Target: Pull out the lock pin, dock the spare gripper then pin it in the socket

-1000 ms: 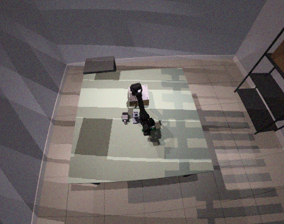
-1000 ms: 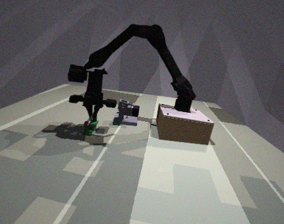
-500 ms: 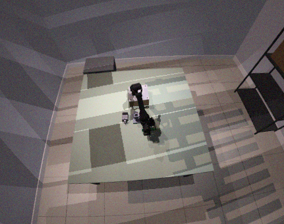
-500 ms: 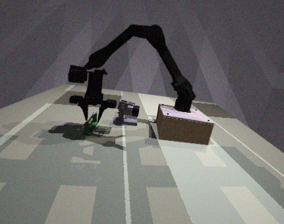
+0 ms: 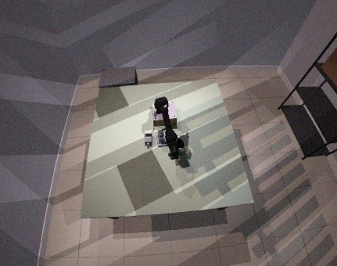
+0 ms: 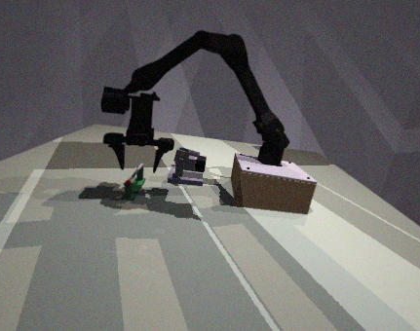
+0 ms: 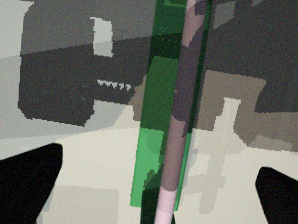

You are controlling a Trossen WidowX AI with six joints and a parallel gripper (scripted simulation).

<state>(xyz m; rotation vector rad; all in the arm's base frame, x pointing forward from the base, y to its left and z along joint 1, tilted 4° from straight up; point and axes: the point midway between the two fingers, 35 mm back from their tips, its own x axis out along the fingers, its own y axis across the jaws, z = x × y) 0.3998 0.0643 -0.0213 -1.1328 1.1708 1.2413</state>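
Observation:
A green cradle (image 5: 184,152) (image 6: 133,191) (image 7: 149,150) stands on the table. The pin (image 6: 136,173) (image 7: 173,150), a thin pinkish rod, lies along it; a red spot shows at its near end in the exterior view. My gripper (image 6: 138,170) (image 7: 162,165) is open, its fingers wide apart on either side of the pin and touching neither it nor the cradle. The mount (image 5: 161,144) (image 6: 188,182) has a pale purple base and stands between the cradle and the arm's base. The spare gripper (image 5: 148,138), a small grey and white body, lies beside it. The socket's bore is too small to make out.
The arm rises from a brown box (image 5: 165,122) (image 6: 274,193) with a pale pink top, behind the mount. The table (image 5: 112,199) (image 6: 194,282) carries shifting light and shadow patches. A dark shelf rack (image 5: 312,98) stands off to the right on the floor.

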